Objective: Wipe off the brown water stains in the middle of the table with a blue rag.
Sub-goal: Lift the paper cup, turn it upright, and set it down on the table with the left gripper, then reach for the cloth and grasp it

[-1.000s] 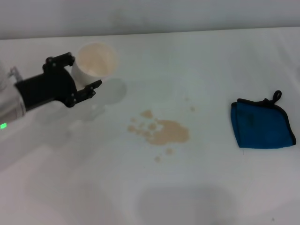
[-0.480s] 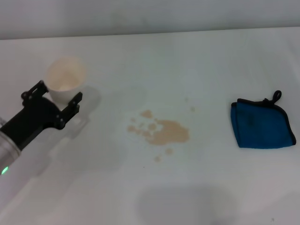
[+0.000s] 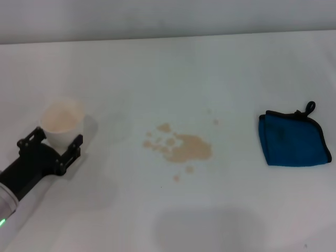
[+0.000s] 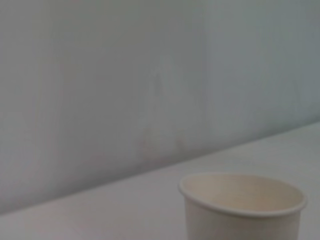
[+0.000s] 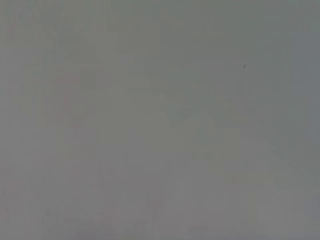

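The left gripper (image 3: 51, 145) is at the near left part of the table (image 3: 173, 68), low over the surface, and its two black fingers (image 3: 73, 148) stand on both sides of a cream paper cup (image 3: 61, 124). The fingers are closed around the lower part of the cup, so the gripper holds it; the cup is upright and its mouth is open to the top. In the left wrist view the same cup (image 4: 242, 206) is close before the camera, with a pale wall behind it and the white table under it. The brown water stains (image 3: 181, 147) lie in the middle of the table, to the right of the cup and well apart from it: one bigger tan blotch with small drops around it. The blue rag (image 3: 292, 138) lies folded flat at the right side of the table, well apart from the stains, and its small black loop (image 3: 308, 107) points to the far side. Nothing touches the rag. The right gripper is not seen in any view; the right wrist view shows only a plain grey surface.
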Tool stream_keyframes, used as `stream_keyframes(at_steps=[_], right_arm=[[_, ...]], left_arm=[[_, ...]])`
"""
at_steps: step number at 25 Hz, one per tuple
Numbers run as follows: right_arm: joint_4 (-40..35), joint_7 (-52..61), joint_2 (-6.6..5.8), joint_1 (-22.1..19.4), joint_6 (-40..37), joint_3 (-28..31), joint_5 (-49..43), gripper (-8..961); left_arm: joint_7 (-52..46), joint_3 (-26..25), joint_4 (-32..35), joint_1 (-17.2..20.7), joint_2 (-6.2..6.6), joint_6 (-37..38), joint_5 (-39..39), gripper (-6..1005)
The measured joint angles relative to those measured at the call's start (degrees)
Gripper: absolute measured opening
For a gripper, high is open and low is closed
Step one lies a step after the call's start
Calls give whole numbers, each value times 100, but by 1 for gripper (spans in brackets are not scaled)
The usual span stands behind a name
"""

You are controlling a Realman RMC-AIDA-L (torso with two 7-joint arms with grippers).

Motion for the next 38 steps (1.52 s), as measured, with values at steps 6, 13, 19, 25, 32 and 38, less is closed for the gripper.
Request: stream_keyframes(at_steps=[6, 13, 19, 25, 32, 38], right_arm=[[22, 32, 7, -85, 297, 15, 65, 820], [40, 35, 7, -101, 472, 15, 72, 818], [47, 38, 7, -103, 472, 15, 80, 816], [53, 41, 7, -96, 462, 15, 80, 814], [53, 29, 7, -76, 440, 16, 66, 811], [49, 7, 7, -48, 353, 3, 37, 809]], left_arm=[[-66, 1, -82, 5, 0, 362, 20, 643], [-99, -3, -79, -18, 0, 558, 27, 665], [-97, 0, -57, 72, 1, 481, 10, 684], [-91, 6, -50, 96, 1, 520, 5, 703], [-80, -32, -46, 123, 10, 507, -11, 885], [-24, -42, -38, 319, 17, 225, -23, 886]])
